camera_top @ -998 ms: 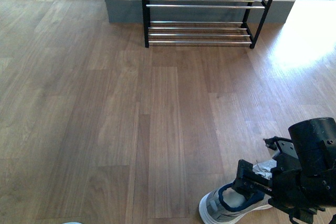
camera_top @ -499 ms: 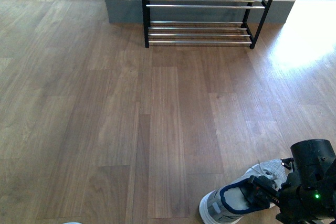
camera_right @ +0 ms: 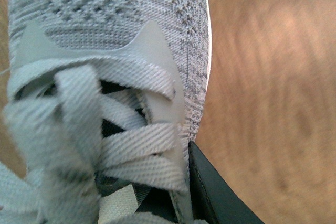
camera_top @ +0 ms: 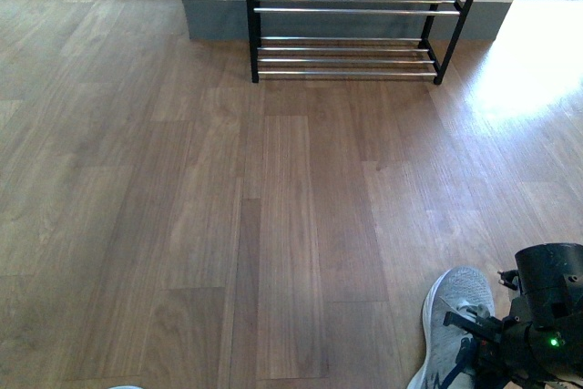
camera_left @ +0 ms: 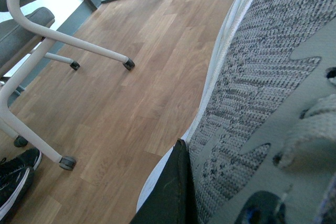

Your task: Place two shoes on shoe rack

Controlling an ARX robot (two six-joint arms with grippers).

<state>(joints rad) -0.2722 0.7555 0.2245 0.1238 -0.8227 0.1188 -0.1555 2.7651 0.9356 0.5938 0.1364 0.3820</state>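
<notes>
No slide sandals show; the shoes here are grey knit sneakers. In the front view one grey knit sneaker (camera_top: 458,309) is at the bottom right, toe pointing toward the shoe rack (camera_top: 346,10) at the far wall. My right gripper (camera_top: 475,345) is shut on its laced middle. In the right wrist view a black finger (camera_right: 212,190) presses on the sneaker's side (camera_right: 110,30) by the laces. My left gripper (camera_left: 231,187) is out of the front view. Its black finger (camera_left: 170,190) is shut against another grey knit sneaker (camera_left: 262,72) with a white sole.
The rack has a black frame and chrome bars, against a grey-skirted wall. Wood floor (camera_top: 273,207) lies between me and it. The left wrist view shows white chair legs on castors (camera_left: 68,45) and a black sneaker (camera_left: 13,179).
My right gripper has dropped toward the view's bottom edge and turned the sneaker. The shoe lay sideways with its opening showing; now its toe points toward the rack.
</notes>
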